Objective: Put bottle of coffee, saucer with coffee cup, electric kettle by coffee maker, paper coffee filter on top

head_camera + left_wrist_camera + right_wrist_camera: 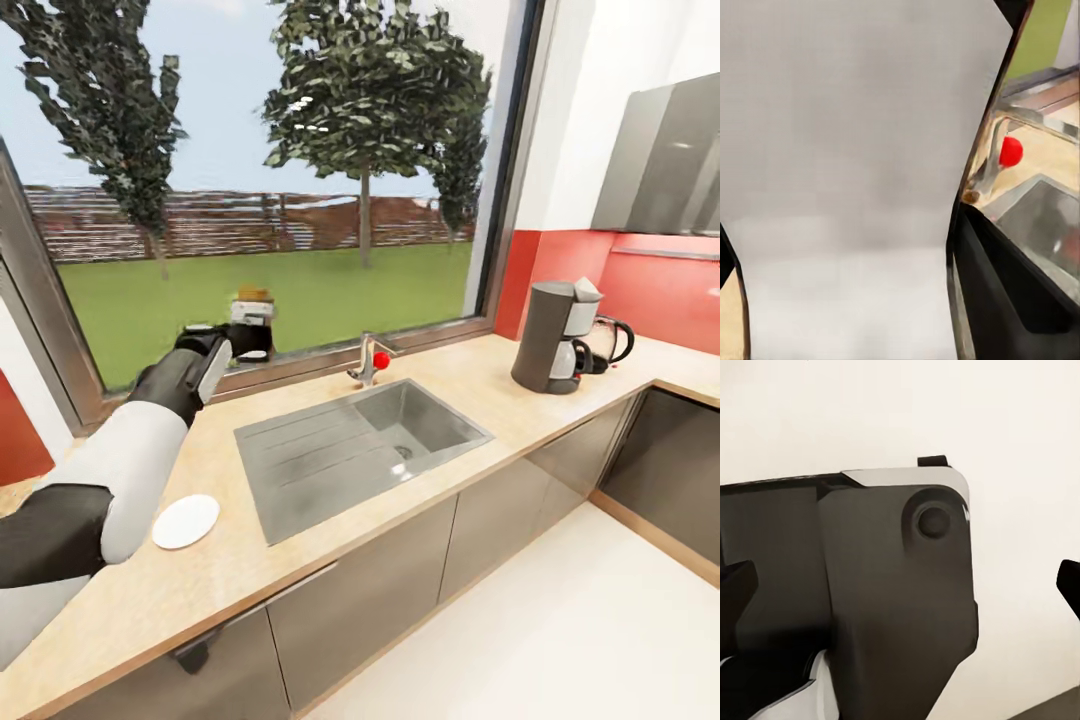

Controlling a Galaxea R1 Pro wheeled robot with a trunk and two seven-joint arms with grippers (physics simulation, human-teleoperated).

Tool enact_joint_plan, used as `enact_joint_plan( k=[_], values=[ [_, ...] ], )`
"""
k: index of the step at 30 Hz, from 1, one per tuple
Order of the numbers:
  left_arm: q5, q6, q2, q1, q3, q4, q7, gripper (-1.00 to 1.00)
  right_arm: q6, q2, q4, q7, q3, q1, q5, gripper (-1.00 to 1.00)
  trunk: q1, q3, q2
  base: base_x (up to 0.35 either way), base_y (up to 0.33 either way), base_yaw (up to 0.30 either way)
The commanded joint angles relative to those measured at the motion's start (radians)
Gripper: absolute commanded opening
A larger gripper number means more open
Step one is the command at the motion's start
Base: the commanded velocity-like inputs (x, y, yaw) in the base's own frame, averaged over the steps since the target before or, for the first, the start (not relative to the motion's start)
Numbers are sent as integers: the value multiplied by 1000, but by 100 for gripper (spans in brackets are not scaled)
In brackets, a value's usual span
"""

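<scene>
Bottle clenched in left end effector, held upright above the bench at the window sill, yellow cap up.
Coffee maker lies well off to the right, past tap and sink; kettle just behind it. Saucer near the left arm. Right end effector: state can't be told.

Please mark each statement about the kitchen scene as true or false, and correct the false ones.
1. The left gripper holds the bottle of coffee. True.
2. The saucer lies inside the sink. False: it lies on the kitchen countertop, beside the sink.
3. The paper coffee filter sits on top of the coffee maker. True.
4. The electric kettle stands by the saucer. False: it stands next to the coffee maker.
</scene>
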Motion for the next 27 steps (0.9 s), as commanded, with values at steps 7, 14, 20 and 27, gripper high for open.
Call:
enact_joint_plan(
  k=[7,14,20,27],
  values=[
    [-3,-111,17,296,-35,-134,-168,-100,-2,0,-2,-2,7,-1,-10,100,1,-2,-2,-3,0,0],
    [-4,-189,29,443,-52,-188,-322,-100,-60,3,-3,1,6,-1,-11,100,1,-2,-2,0,0,0],
    [-4,-194,30,489,-53,-189,-342,-100,-73,5,-3,1,1,-1,-15,100,1,-2,-2,0,0,0],
    [-2,-197,25,507,-52,-189,-344,-100,-83,5,-9,1,0,-1,-15,100,1,-2,-2,0,0,0]
  ],
)
